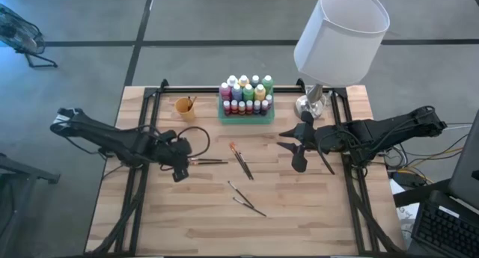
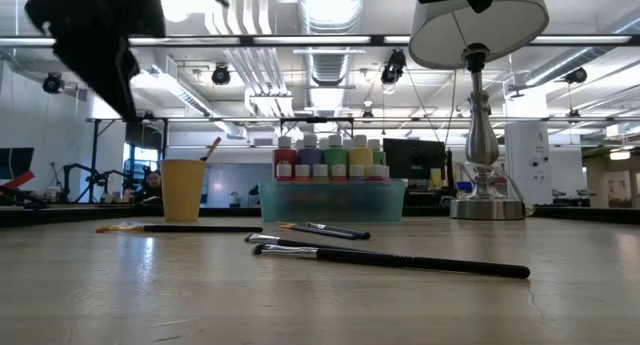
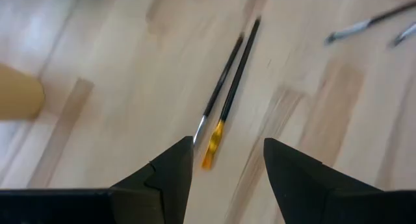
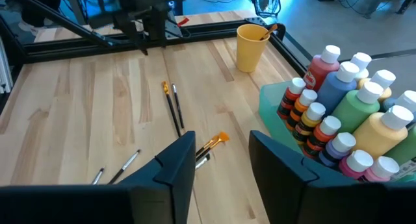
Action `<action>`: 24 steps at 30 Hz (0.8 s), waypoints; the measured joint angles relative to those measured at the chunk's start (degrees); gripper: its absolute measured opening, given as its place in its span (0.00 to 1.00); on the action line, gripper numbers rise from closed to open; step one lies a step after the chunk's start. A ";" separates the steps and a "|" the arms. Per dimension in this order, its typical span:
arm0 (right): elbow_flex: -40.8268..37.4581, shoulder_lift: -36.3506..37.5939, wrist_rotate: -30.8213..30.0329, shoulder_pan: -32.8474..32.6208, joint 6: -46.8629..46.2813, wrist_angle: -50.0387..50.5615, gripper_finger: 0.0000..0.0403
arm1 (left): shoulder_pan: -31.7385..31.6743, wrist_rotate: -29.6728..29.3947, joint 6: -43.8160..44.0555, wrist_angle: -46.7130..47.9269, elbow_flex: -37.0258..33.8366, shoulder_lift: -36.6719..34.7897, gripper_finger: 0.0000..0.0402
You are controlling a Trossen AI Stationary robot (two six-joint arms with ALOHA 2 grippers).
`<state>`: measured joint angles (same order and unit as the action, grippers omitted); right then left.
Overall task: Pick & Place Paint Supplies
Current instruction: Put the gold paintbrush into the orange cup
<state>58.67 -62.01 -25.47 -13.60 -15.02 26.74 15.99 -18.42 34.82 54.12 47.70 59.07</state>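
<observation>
Many small paint bottles with pale caps stand in a green tray at the table's far middle; they also show in the right wrist view. Two dark-handled brushes lie side by side on the wood. My left gripper hovers open above their bristle ends, touching nothing. Three more brushes lie at mid-table, and two more lie nearer the front. My right gripper is open and empty, right of the mid-table brushes and in front of the tray.
A yellow cup holding a brush stands left of the tray. A lamp with a white shade and a metal base stands at the far right, close to my right arm. Black rails run along both table sides.
</observation>
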 joint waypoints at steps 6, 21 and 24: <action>0.00 -0.01 0.00 -0.01 0.00 0.00 0.39 | 0.00 2.24 -0.16 -0.73 -5.16 0.81 0.48; 0.00 0.01 0.00 0.00 0.01 -0.02 0.48 | -0.08 6.40 -3.70 -11.13 -13.06 1.12 0.48; 0.00 0.01 0.00 -0.01 0.01 0.00 0.50 | -0.26 6.39 -3.70 -12.10 -13.56 1.14 0.48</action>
<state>58.67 -62.00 -25.47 -13.61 -15.00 26.74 15.73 -12.03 31.12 42.02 34.14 60.21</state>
